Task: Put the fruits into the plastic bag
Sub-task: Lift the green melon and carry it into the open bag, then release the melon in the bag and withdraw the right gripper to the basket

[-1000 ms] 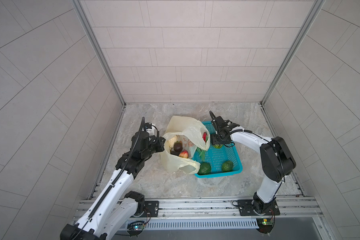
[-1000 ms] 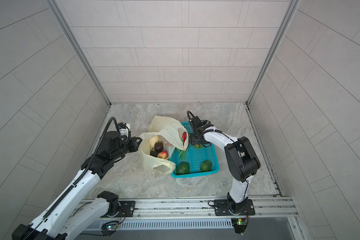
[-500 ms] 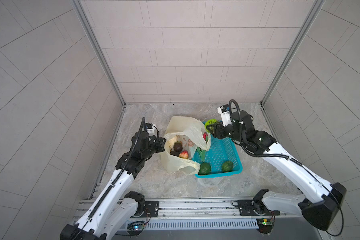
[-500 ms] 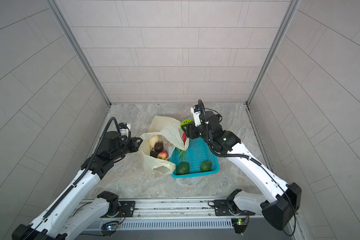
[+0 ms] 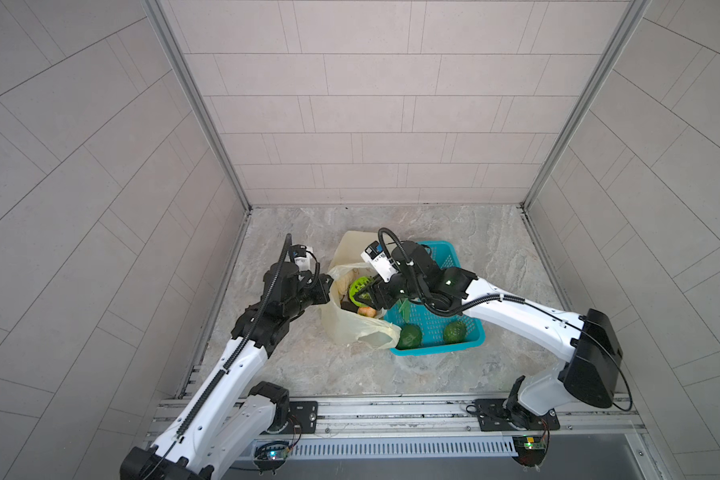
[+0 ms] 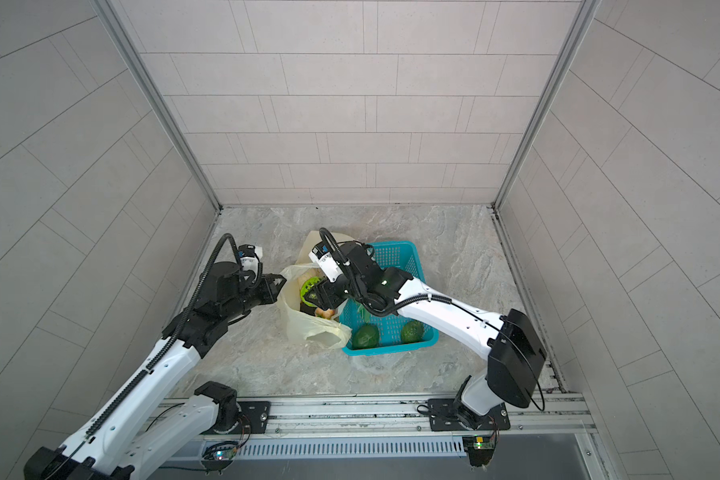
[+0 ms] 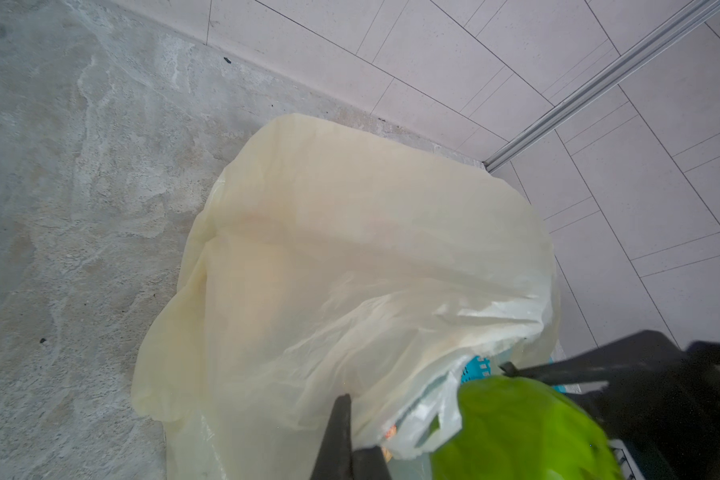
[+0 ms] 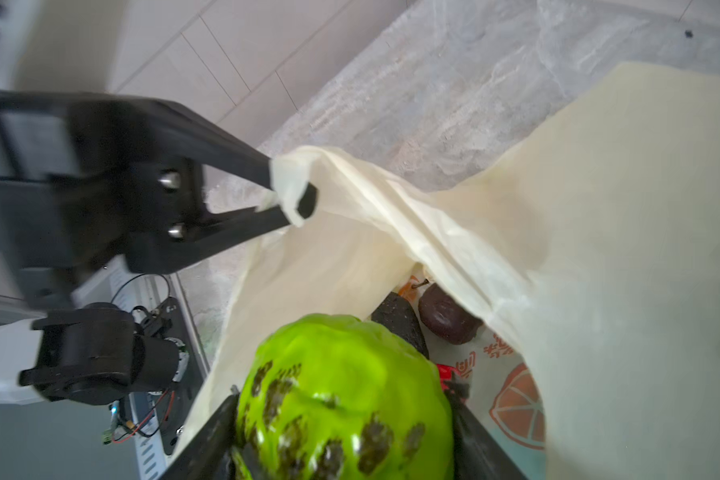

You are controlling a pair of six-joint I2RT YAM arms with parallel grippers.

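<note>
We saw the left gripper [image 8: 292, 195] pressed tight on a fold of the plastic bag [image 5: 352, 328] at its rim, holding the mouth up and open; in both top views that pinch sat on the side of the bag toward the left wall. The right gripper [image 5: 360, 293] had its two fingers [image 8: 208, 432] clamped on either side of the bright green ball [image 8: 344, 399], which hung over the open mouth of the bag, not yet resting on anything inside.

The bag stood near the middle of the stone-patterned floor [image 5: 495, 249], its right side against the teal basket [image 5: 468, 338]. Through the opening, in the right wrist view, we made out a dark purple fruit [image 8: 447, 316] and a dark green avocado [image 8: 398, 318] lying touching each other, with a scrap of red [image 8: 445, 370] just beside the ball; we could not tell which fruit that was. In a top view an orange-toned fruit [image 5: 366, 311] showed inside the bag as well.

Two more avocados remained in the basket, one at its near-left corner [image 5: 409, 336] beside the bag, and another [image 5: 455, 331] along the near edge.
</note>
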